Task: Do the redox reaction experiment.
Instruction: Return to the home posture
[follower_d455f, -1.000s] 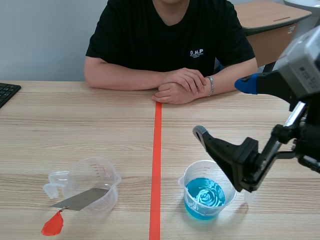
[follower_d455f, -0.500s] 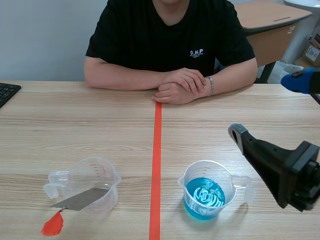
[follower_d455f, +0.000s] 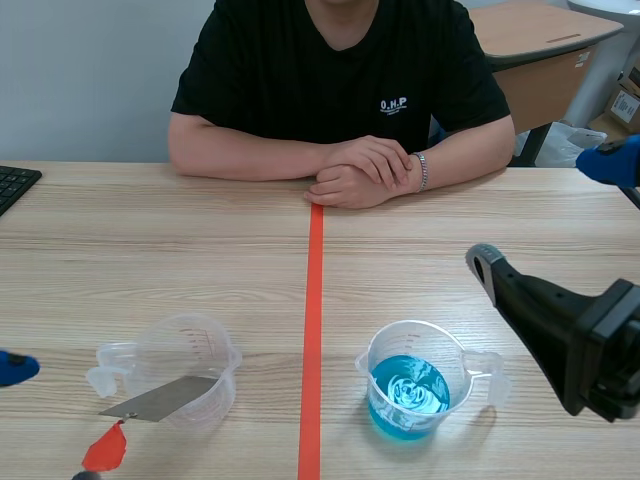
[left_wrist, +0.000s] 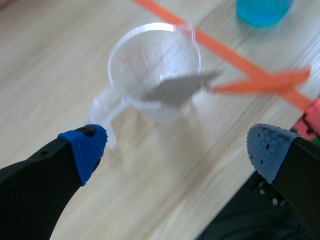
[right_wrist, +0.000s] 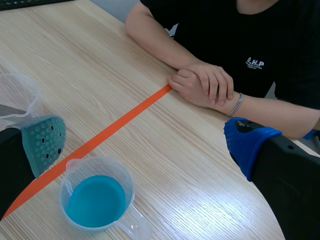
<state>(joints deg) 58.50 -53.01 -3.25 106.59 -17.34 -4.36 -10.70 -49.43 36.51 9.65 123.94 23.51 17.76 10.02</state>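
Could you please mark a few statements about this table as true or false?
1. The cup of blue liquid stands on the right arm's side of the tape line. True.
2. The robot's right hand grips that cup. False: it is open and empty.
3. A metal blade leans in the clear cup. True.
4. The robot's left hand is shut. False: it is open.
5. The person's hands lie apart. False: they are clasped.
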